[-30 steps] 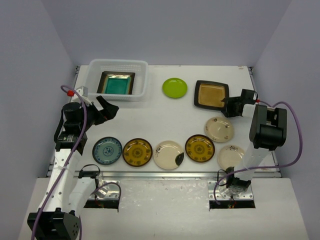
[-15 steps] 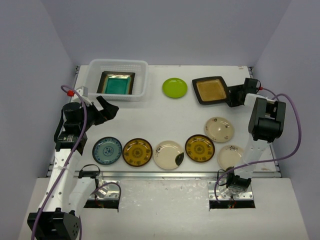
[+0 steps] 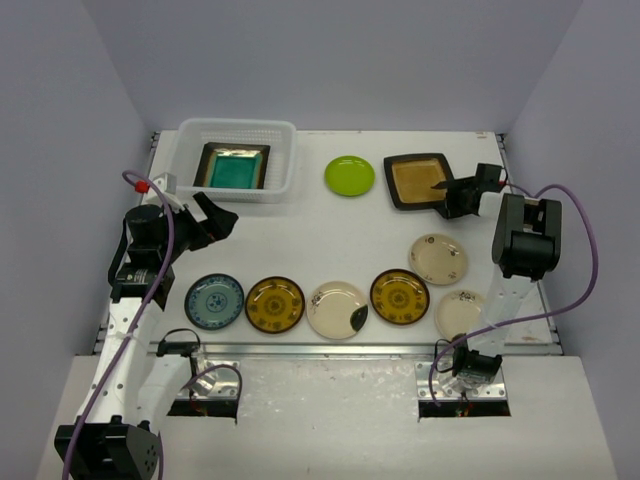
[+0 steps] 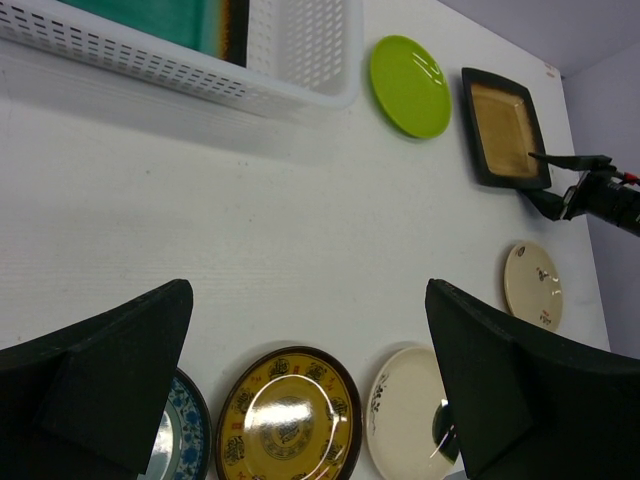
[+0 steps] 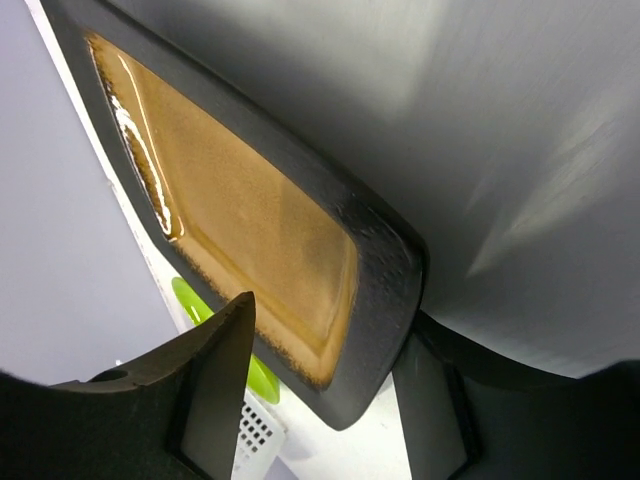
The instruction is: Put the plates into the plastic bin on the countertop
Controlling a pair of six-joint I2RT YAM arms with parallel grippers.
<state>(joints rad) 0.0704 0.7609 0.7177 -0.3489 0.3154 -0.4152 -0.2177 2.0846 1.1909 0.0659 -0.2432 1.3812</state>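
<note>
I am holding my right gripper open around the rim of the amber square plate (image 3: 418, 180), which still rests on the countertop (image 3: 300, 240), readying a carry far to the gripper's left, past the lime-green plate (image 3: 349, 176), over the rim of the plastic bin (image 3: 284, 172).

Countertop (image 3: 300, 240) carrying dishes.
Bin (image 3: 238, 125) sits far left, lime plate (image 3: 349, 176) right of it; toward the near edge lie a blue plate (image 3: 214, 301), two brown plates (image 3: 275, 304) (image 3: 400, 296), three cream plates (image 3: 337, 309) (image 3: 438, 259) (image 3: 460, 312).
</note>
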